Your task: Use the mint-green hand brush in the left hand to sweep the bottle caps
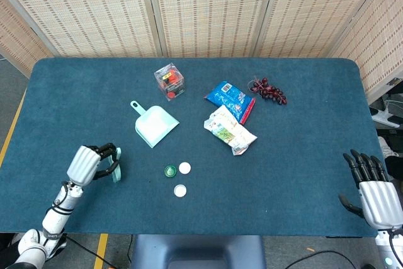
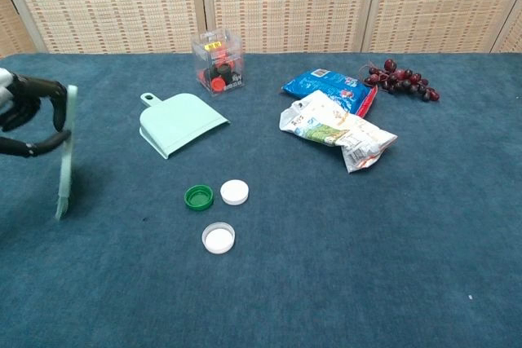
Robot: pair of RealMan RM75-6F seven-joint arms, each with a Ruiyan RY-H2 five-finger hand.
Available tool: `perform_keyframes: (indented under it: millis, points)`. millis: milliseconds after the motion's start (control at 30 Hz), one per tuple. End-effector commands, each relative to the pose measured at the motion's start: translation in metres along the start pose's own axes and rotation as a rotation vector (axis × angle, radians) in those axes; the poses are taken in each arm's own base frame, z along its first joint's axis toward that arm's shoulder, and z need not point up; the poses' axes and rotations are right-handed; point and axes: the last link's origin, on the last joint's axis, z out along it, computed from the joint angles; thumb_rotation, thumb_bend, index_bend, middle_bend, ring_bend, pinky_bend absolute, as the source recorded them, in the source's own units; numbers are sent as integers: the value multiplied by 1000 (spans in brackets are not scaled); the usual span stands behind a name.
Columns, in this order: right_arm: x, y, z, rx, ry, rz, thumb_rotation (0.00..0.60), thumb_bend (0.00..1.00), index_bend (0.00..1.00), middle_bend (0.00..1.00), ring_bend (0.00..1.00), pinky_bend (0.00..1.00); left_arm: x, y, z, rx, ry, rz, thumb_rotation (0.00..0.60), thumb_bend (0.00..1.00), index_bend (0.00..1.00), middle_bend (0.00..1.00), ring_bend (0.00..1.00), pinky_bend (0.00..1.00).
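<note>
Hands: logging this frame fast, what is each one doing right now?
Left hand: grips the mint-green hand brush, off to the side of the bottle caps.
Right hand: open, fingers apart, holding nothing.

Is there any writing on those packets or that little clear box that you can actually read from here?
None can be read.
Blue snack packet: white printing, too blurred to read.
White and green packet: printed patches, too small to read.
Clear box: a yellow label on top, its characters illegible.
Bottle caps, dustpan and mint-green hand brush: no markings visible.
</note>
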Motion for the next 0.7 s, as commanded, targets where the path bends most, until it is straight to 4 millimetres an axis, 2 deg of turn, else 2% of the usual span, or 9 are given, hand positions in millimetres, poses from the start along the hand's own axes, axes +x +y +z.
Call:
perform_keyframes:
  millis: [33, 233, 400, 533, 700]
  points:
    - [2, 0, -1, 0, 5, 3, 600, 177, 0, 0, 0, 0, -25, 14, 0, -48, -117, 61, 600, 736, 810, 982, 861, 903]
    - [4, 1, -2, -3, 11, 8, 600, 177, 0, 0, 0, 0, -42, 22, -3, -63, -194, 50, 600, 663, 728, 894, 854, 902]
    - [3, 1, -2, -1, 5, 7, 600, 177, 0, 0, 0, 0, -35, 25, -3, -70, -142, 21, 600, 594, 522, 634, 846, 899]
    - [3, 1, -2, -3, 6, 5, 600, 177, 0, 0, 0, 0, -26, 24, -4, -80, -98, -12, 600, 522, 412, 426, 806, 879]
    - [3, -1, -3, 0, 7, 2, 600, 177, 0, 0, 0, 0, -11, 26, -5, -107, -21, -79, 600, 472, 314, 260, 776, 873]
